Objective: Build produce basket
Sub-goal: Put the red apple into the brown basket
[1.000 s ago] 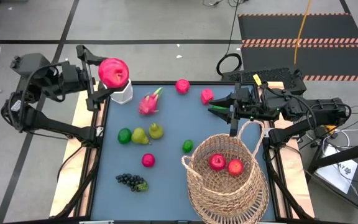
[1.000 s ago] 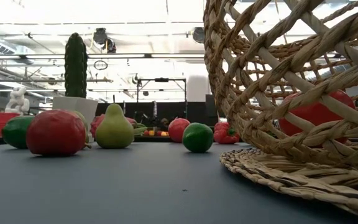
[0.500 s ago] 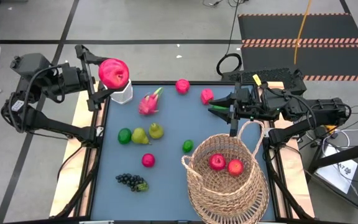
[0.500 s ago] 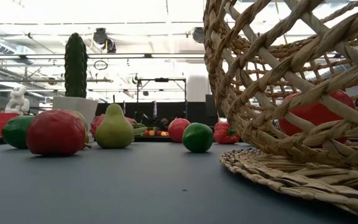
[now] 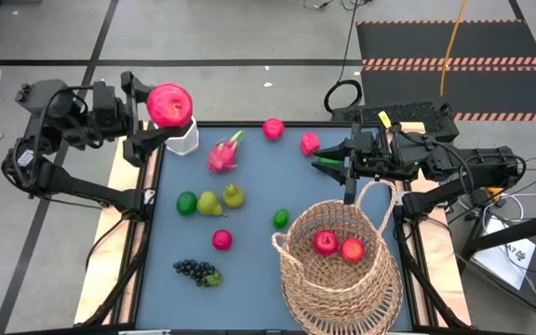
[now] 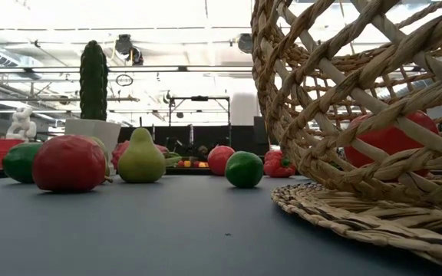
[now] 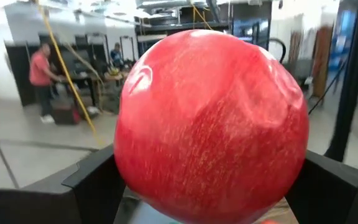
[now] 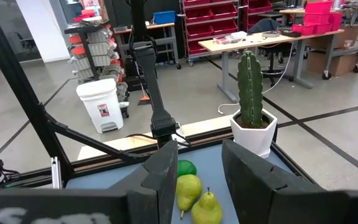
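Overhead, left tool (image 5: 154,116) gripping apple (image 5: 169,104), cactus pot (image 5: 184,140) beneath

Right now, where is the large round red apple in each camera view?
High view: large round red apple at upper left, in the left gripper, above the white cactus pot.
Low view: not in it.
Left wrist view: fills most of the picture.
Right wrist view: not in it.
Shared landmark: the white cactus pot, also in low and right wrist views.
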